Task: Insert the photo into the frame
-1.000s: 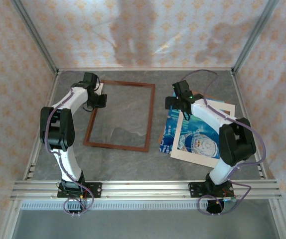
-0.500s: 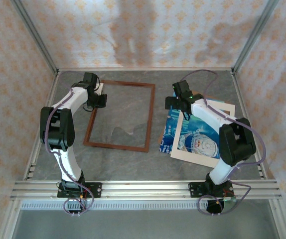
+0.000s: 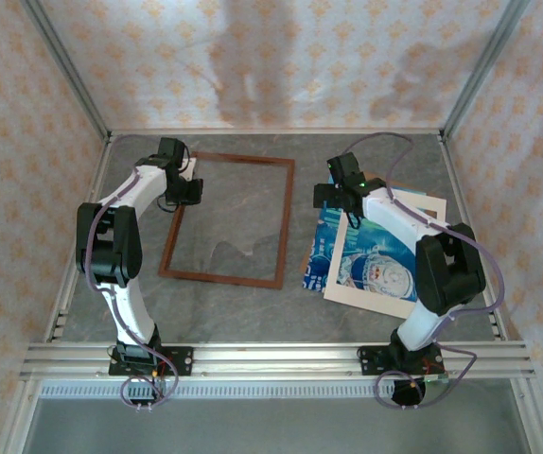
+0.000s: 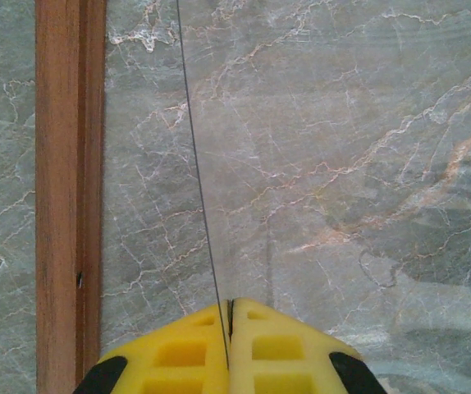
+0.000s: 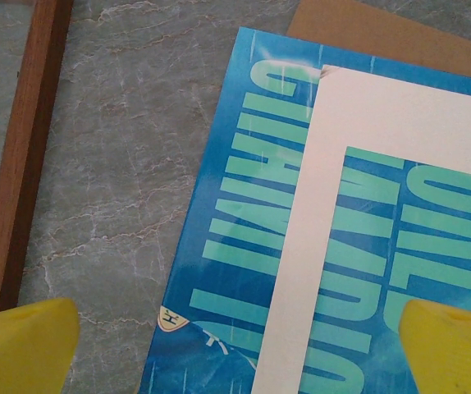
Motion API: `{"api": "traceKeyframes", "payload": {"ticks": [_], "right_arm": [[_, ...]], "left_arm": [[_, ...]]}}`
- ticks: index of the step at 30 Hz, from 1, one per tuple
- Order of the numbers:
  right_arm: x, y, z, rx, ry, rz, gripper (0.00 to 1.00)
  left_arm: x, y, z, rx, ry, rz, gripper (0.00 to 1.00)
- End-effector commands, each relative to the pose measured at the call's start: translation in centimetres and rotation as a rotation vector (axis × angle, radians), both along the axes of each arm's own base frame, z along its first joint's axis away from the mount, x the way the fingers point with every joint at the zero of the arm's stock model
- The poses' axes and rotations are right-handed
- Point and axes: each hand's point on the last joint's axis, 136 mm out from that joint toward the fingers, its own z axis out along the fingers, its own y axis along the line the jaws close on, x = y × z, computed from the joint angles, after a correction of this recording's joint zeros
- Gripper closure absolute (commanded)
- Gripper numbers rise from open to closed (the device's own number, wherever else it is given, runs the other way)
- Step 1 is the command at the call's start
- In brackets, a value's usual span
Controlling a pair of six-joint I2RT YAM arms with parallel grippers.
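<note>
Left tool [image 4: 229, 305] pressed together, pinching clear pane [image 4: 203, 205] at upper-left corner of the frame [image 3: 286, 218]. Right tool [image 3: 332, 197] spread wide over the photo [image 5: 219, 222], right of centre, under cream mat [image 5: 367, 107]. Nothing moved since earlier.

The table [image 3: 253, 312] carries one wooden frame [image 3: 286, 222], one blue photo [image 3: 385, 270], one cream mat [image 3: 371, 298], one brown cardboard board [image 5: 383, 33] and one clear pane [image 4: 326, 123]. Above them are two grippers: the left gripper [image 4: 229, 305] and the right gripper [image 5: 240, 345].
</note>
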Motion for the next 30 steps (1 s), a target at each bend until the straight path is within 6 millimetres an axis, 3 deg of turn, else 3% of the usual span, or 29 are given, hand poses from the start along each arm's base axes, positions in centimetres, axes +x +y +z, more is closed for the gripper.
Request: {"api": "traceKeyframes", "payload": {"ticks": [1,13,24,30], "right_arm": [[0.5,-0.2,0.6,-0.022,-0.008,-0.005,0.00],[0.4,-0.3,0.7,-0.027,-0.009,-0.005,0.00],[0.4,-0.3,0.6,-0.029,-0.007,-0.007,0.00],[0.4,-0.3,0.7,-0.028,-0.010,-0.006,0.00]], "left_arm": [[-1.2,0.8,0.5,0.027,0.028,0.019,1.00],[-1.3,0.8,0.6,0.027,0.023,0.021,1.00],[-1.3,-0.4,-0.2,-0.012,0.039,0.003,1.00],[-1.3,-0.2,-0.5,-0.005,0.047,0.020,0.76]]}}
